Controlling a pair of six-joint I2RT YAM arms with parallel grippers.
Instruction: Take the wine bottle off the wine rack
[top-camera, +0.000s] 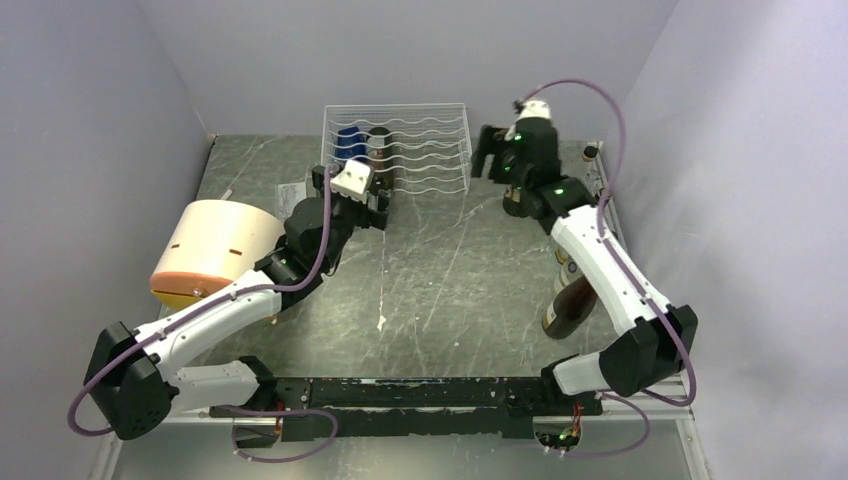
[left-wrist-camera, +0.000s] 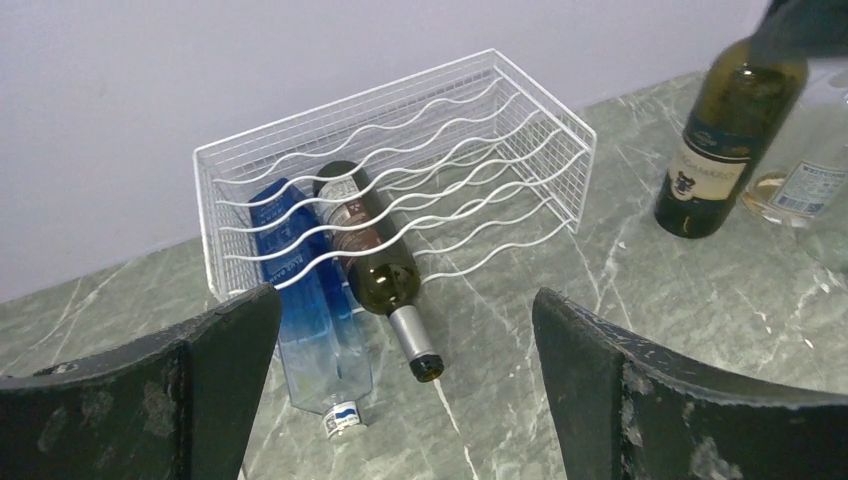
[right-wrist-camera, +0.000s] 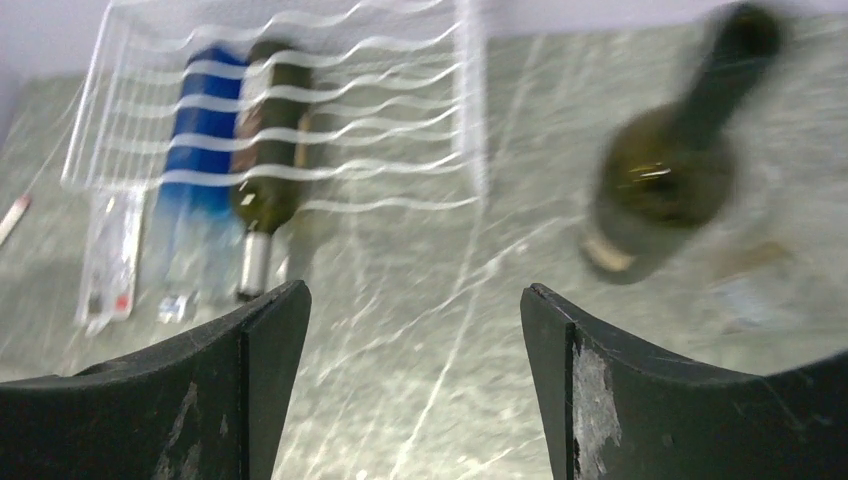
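Left wrist: left gripper (left-wrist-camera: 405, 295) unclenched, empty (right gripper (right-wrist-camera: 415, 290) likewise), tabletop (left-wrist-camera: 520, 330) gap before wine rack (left-wrist-camera: 560, 150) front edge.

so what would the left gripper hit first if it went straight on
Probably the neck of the dark wine bottle, sticking out of the white rack in line with the left gripper; depth is hard to judge.

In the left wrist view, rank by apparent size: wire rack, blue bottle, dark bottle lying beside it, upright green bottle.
1. wire rack
2. blue bottle
3. dark bottle, only slightly slimmer
Unranked: upright green bottle, similar to the dark one, top hidden.
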